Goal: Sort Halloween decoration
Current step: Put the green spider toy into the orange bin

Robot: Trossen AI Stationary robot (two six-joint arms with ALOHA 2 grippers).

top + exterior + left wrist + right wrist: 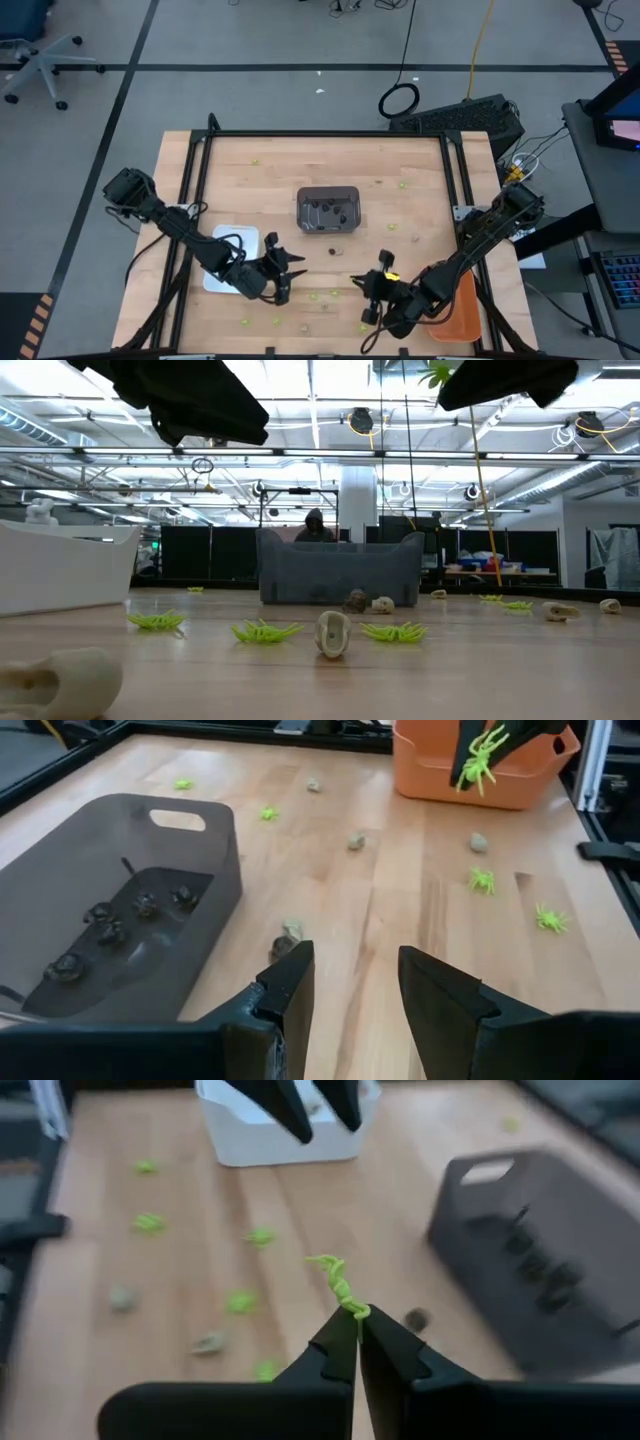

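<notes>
Fingers [345, 1342] of the right gripper [377, 290] are pinched together on a lime-green spider [338, 1285], its thin legs curling up out of the tips; the gripper hangs over the near part of the worktop [420, 225], just beside the orange tray [465, 310] at the near right corner. Fingers [290, 990] of the left gripper [282, 270] stand apart with nothing between them, above the near left of the worktop next to the white tray [228, 270]. Around both grippers the wood is scattered with small trinkets: more lime-green spiders [265, 630], flat and spiky, and pale tan skulls [332, 633], rounded with dark hollows, each lying apart from the next with bare board between. One dark piece [283, 946] and a tan one [293, 929] lie touching, just beside the wall of the grey tray [328, 208]. That tray sits mid-worktop, well clear of every edge, holding several dark brown-black pieces [110, 925] on its floor. Farther off, a few green bits [404, 184] lie near the back and right edges, where the black frame [325, 134] borders the worktop.
</notes>
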